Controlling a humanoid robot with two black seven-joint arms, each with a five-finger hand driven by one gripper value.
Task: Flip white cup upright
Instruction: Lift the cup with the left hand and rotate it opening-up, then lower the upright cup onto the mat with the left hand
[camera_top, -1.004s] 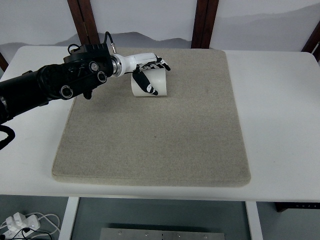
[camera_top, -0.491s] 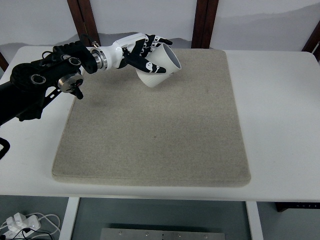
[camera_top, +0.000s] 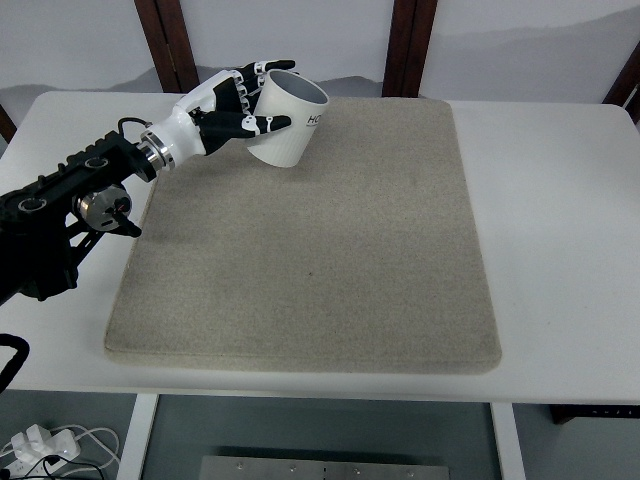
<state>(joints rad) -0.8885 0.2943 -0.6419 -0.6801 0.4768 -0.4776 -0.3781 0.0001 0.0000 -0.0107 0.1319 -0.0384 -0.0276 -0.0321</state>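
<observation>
One left hand (camera_top: 232, 103) grips the white cup (camera_top: 287, 121), tilted mouth-up, at the far-left corner of the grey mat (camera_top: 310, 240). Most of the mat lies open; white desk (camera_top: 560, 230) borders it.

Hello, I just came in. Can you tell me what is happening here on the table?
The robot's left hand is gripping a white cup near the far left corner of a grey mat on a white table. The cup's opening faces up, slightly tilted, and the cup seems held just above the mat, though I cannot be sure. The hand has not let go yet. The right arm is not in view.
</observation>
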